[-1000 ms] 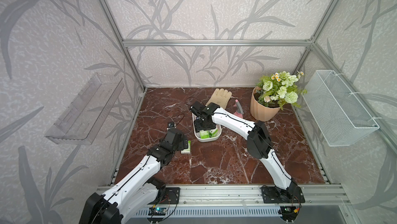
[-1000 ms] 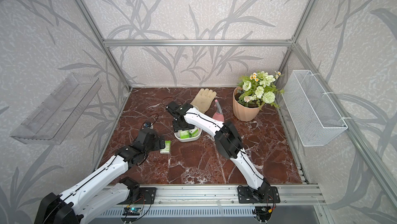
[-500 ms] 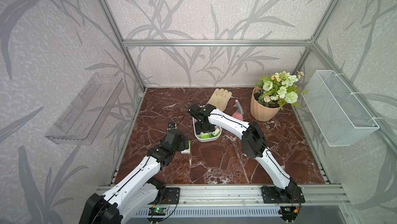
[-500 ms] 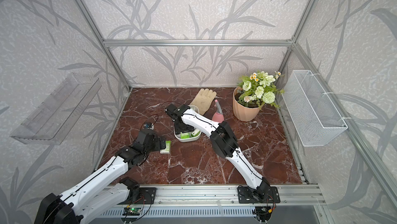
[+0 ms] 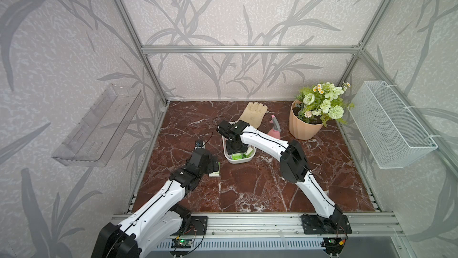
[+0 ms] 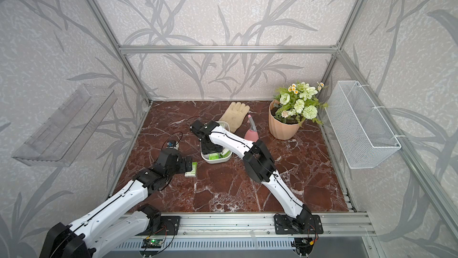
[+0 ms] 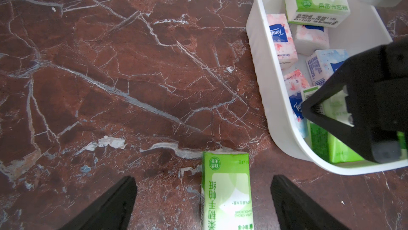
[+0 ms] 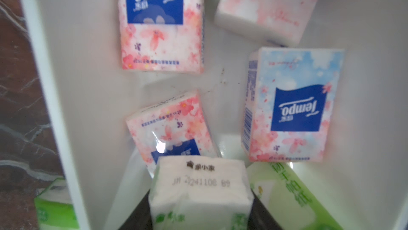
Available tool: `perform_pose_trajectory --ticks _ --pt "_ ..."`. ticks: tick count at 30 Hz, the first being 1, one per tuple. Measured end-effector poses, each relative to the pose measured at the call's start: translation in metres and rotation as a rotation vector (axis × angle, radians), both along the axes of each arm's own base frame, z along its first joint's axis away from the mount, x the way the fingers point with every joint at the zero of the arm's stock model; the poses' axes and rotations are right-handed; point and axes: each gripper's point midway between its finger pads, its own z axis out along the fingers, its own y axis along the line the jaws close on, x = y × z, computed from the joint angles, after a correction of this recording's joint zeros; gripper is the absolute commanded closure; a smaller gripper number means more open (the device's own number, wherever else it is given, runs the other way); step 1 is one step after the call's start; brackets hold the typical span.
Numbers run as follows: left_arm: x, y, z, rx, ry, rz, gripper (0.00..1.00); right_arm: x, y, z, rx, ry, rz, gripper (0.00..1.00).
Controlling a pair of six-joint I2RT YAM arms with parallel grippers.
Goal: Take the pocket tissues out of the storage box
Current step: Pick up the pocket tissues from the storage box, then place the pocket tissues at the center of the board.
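Observation:
The white storage box [image 5: 236, 161] [image 6: 215, 162] stands mid-table. My right gripper [image 8: 201, 195] [image 5: 236, 149] reaches down into it, shut on a green-and-white pack of pocket tissues [image 8: 198, 187] held end-on between its black fingers. Several pink and blue packs [image 8: 161, 19] [image 8: 293, 107] lie on the box floor, with another green pack [image 8: 287, 195] beside the held one. Left of the box, my left gripper [image 7: 202, 177] [image 5: 213, 166] hangs open over a green pack [image 7: 227, 191] [image 5: 214, 173] that lies on the marble, not touching it.
Behind the box lie a beige glove [image 5: 252, 115] and a pink spray bottle [image 5: 273, 130]. A flower pot [image 5: 304, 125] stands at the back right. A wire basket [image 5: 391, 125] hangs on the right wall, a clear shelf [image 5: 99, 125] on the left wall.
My right gripper's jaws have closed in on the green pack inside the box, and the arm's elbow has shifted slightly left. The left arm has stayed still.

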Motion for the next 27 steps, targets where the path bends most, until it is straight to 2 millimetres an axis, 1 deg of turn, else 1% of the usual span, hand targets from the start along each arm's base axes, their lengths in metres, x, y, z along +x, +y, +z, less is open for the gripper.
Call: perform_pose_trajectory --ticks 3,7,10,12,15,18,20,24,27 --pt "-0.002 0.001 -0.001 -0.003 -0.007 0.000 0.00 0.000 0.001 0.016 0.016 -0.034 -0.009 0.47" --pt "-0.002 0.002 0.008 -0.014 -0.043 0.005 0.00 -0.004 0.006 0.053 0.059 -0.101 -0.011 0.47" --pt "0.000 0.003 0.016 -0.017 -0.077 0.003 0.00 -0.012 0.010 0.085 0.103 -0.152 -0.007 0.47" --pt "0.002 0.003 0.020 -0.010 -0.095 -0.002 0.00 -0.019 0.008 0.103 0.122 -0.177 -0.006 0.47" --pt "0.004 0.004 0.021 0.009 -0.104 -0.011 0.00 -0.033 0.000 0.119 0.131 -0.196 -0.012 0.47" --pt "0.006 0.005 0.020 0.038 -0.104 -0.017 0.00 -0.049 -0.015 0.120 0.119 -0.185 -0.028 0.48" --pt "0.007 0.006 0.020 0.050 -0.106 -0.017 0.00 -0.061 -0.027 0.113 0.105 -0.166 -0.044 0.48" --pt "0.009 0.008 0.020 0.062 -0.113 -0.011 0.00 -0.084 -0.050 0.092 0.069 -0.112 -0.082 0.48" --pt "0.010 0.008 0.019 0.064 -0.108 -0.011 0.00 -0.100 -0.062 0.077 0.042 -0.075 -0.101 0.48"
